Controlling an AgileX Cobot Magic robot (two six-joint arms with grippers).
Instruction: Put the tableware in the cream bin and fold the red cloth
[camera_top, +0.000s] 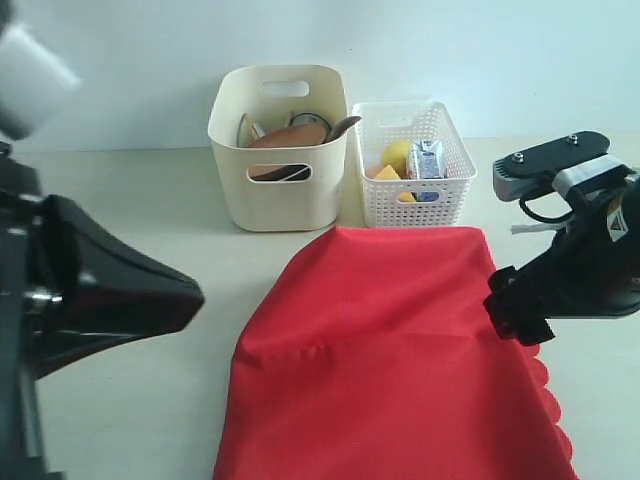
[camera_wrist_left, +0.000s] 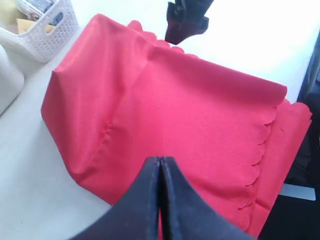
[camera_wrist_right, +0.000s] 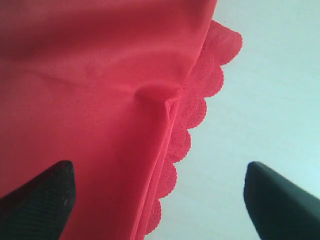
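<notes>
The red cloth (camera_top: 390, 360) lies on the table in front of both bins, one layer over another, its scalloped edge (camera_wrist_right: 195, 115) on the right. The cream bin (camera_top: 278, 185) at the back holds tableware: a brown wooden plate (camera_top: 290, 137) and a wooden spoon (camera_top: 342, 126) show above its rim. My left gripper (camera_wrist_left: 160, 161) is shut with nothing in it, raised near the cloth's left edge (camera_top: 195, 297). My right gripper (camera_wrist_right: 160, 200) is open, its fingers (camera_wrist_right: 42, 200) straddling the scalloped edge; it hangs at the cloth's right side (camera_top: 520, 312).
A white perforated basket (camera_top: 455, 185) stands right of the cream bin with a lemon (camera_top: 396, 155), cheese (camera_top: 386, 173) and a blue milk carton (camera_top: 427, 160). Bare table (camera_top: 130, 200) lies left of the cloth. The right arm's black body (camera_top: 590, 250) overhangs the right side.
</notes>
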